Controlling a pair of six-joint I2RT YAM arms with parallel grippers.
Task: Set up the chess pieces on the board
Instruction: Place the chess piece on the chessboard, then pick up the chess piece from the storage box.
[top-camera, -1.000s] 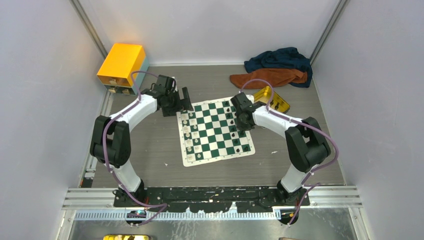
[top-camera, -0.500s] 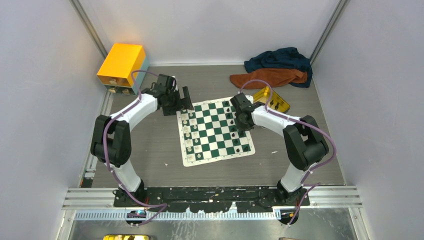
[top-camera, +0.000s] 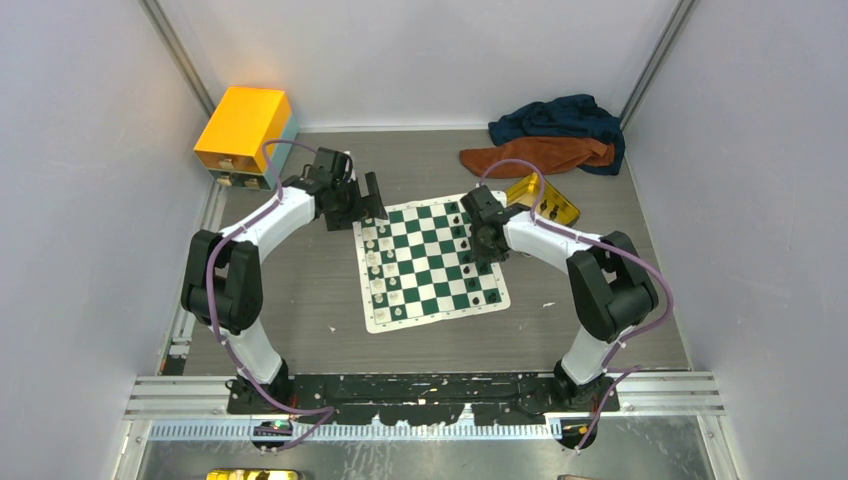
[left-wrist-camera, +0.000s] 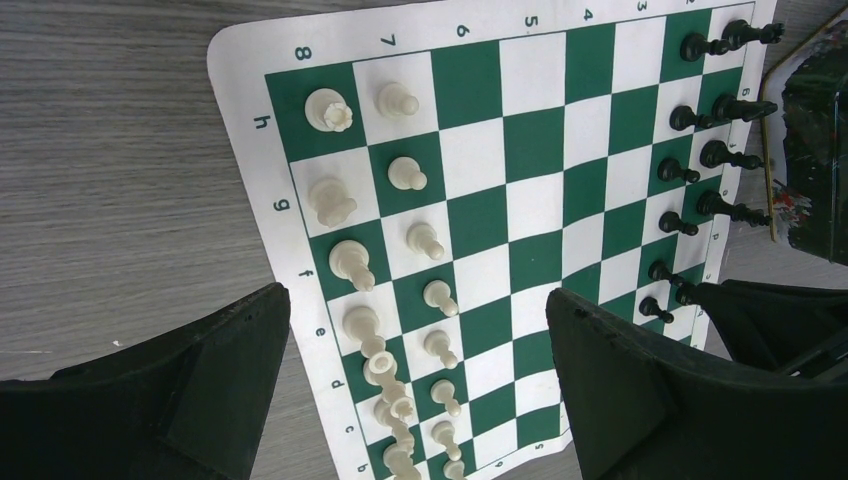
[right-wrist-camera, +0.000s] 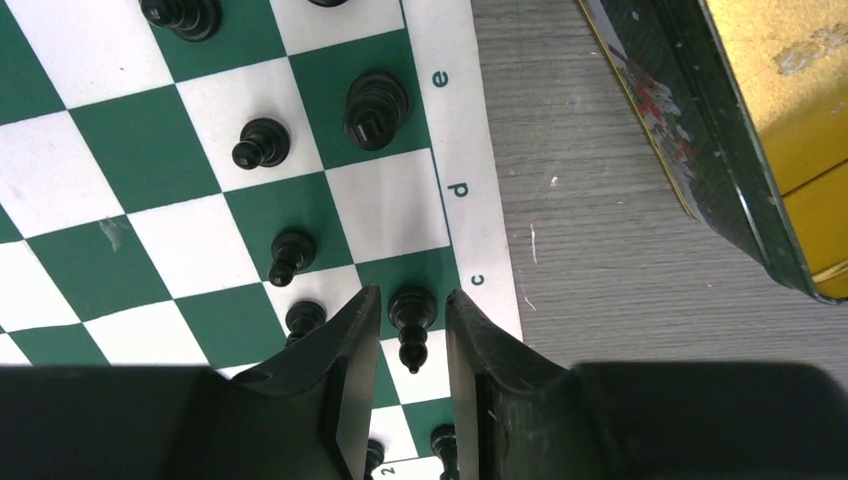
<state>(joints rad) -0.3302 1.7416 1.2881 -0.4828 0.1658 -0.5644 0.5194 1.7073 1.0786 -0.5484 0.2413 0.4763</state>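
Board (top-camera: 425, 265): thin flat square mat of green and white checks with a white lettered border. It lies mid-frame in the top view on the grey wood-grain surface (top-camera: 300, 290), turned a little off square, its upper edge rising to the right. Cream pieces (left-wrist-camera: 408, 173) stand upright in two columns along its left side and black pieces (left-wrist-camera: 680, 172) in two columns along its right, so the ranks run left-right in frame. Left arm (top-camera: 275, 220): elbow bent at frame left, white forearm angled to the board's upper left corner. Left pincer (left-wrist-camera: 418, 298) hangs over the cream side, fingers wide apart, nothing between them. Right arm (top-camera: 545, 238): elbow at frame right, forearm running left to the board's right edge, wrist pointing down. Right pincer (right-wrist-camera: 410, 300): matte black fingers parted and straddling one upright black piece (right-wrist-camera: 410, 318) on the green edge square beside border letter c; thin gaps show on both sides, so no clamp. A gold tin (right-wrist-camera: 790, 100) with dark printed walls lies just right of the board.
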